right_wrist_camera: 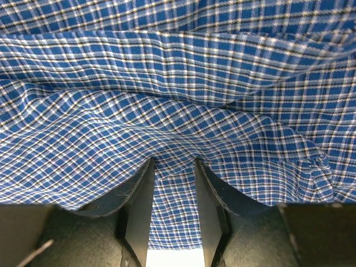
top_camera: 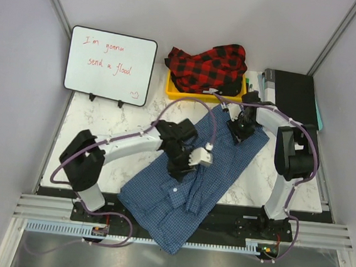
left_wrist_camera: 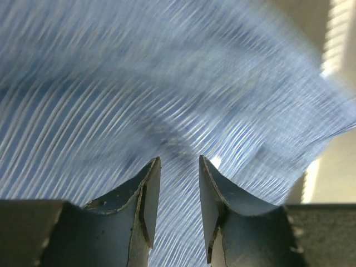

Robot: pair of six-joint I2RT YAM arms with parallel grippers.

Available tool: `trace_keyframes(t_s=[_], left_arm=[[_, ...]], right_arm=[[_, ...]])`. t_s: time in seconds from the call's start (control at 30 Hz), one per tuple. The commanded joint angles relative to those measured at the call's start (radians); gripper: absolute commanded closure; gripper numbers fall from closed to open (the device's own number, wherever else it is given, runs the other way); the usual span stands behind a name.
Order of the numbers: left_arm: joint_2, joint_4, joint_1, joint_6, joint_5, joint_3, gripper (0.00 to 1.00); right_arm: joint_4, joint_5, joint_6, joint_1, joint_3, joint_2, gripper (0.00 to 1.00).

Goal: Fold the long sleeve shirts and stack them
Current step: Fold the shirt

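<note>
**Spotter:** Where are the shirts lying?

**Me:** The blue check shirt (top_camera: 225,169) is lying spread slantwise across the marble table (top_camera: 103,123), from far right to near left, and its near end is hanging over the table's near edge. The red-and-black plaid shirt (top_camera: 206,65) is sitting bunched in the yellow bin (top_camera: 172,90) at the far side, untouched.

**Spotter:** And your hands?

**Me:** I'm working both on the blue one. The right gripper (right_wrist_camera: 173,162) is at its far right end, and I'm reading it as not yet grasping: the fingers are still part open over the check cloth, and creases are running in toward the tips. The left gripper (left_wrist_camera: 178,161) is over the middle of the shirt with its jaws narrowed, but that view is smeared, so I cannot tell whether it is holding cloth or only standing over it.

**Spotter:** What is worrying you?

**Me:** Three things. If the left side is holding nothing, I'll be folding with one corner only, and the cloth is going to drag and twist instead of laying over flat. If the right pinch catches just one layer, the layer beneath is going to lag and bunch. And the overhanging end is pulling downward, so a slack lift risks the shirt sliding off toward the arm bases.
</note>
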Motion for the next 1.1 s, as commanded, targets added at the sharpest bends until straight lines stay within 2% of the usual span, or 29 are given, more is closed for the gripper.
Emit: trace_keyframes(t_s=[0.0, 0.07, 0.13, 0.3, 0.37, 0.53, 0.97, 1.07], left_arm=[[-0.064, -0.059, 0.179, 0.18, -0.189, -0.126, 0.59], [-0.062, -0.045, 0.239, 0.243, -0.231, -0.157, 0.59], [-0.082, -0.04, 0.268, 0.273, -0.196, -0.158, 0.57], [-0.166, -0.054, 0.268, 0.268, 0.029, -0.175, 0.47], [-0.197, -0.001, 0.248, 0.238, 0.051, -0.229, 0.44], [-0.131, 0.055, 0.222, 0.08, 0.046, -0.251, 0.48], [-0.016, 0.076, 0.164, -0.054, 0.085, -0.255, 0.5], [-0.013, 0.088, 0.165, -0.078, 0.071, -0.269, 0.58]], right_arm=[[0.059, 0.034, -0.015, 0.031, -0.02, -0.026, 0.58], [0.06, 0.034, -0.012, 0.04, -0.022, -0.024, 0.58], [0.057, 0.039, -0.012, 0.04, -0.023, -0.03, 0.58], [0.005, -0.016, -0.022, 0.04, -0.018, -0.119, 0.59], [-0.007, -0.074, -0.022, 0.037, -0.025, -0.165, 0.59], [-0.038, -0.136, 0.002, 0.04, -0.038, -0.237, 0.6], [-0.01, -0.131, 0.019, 0.045, -0.052, -0.135, 0.62], [-0.006, -0.121, 0.013, 0.045, -0.057, -0.127, 0.62]])
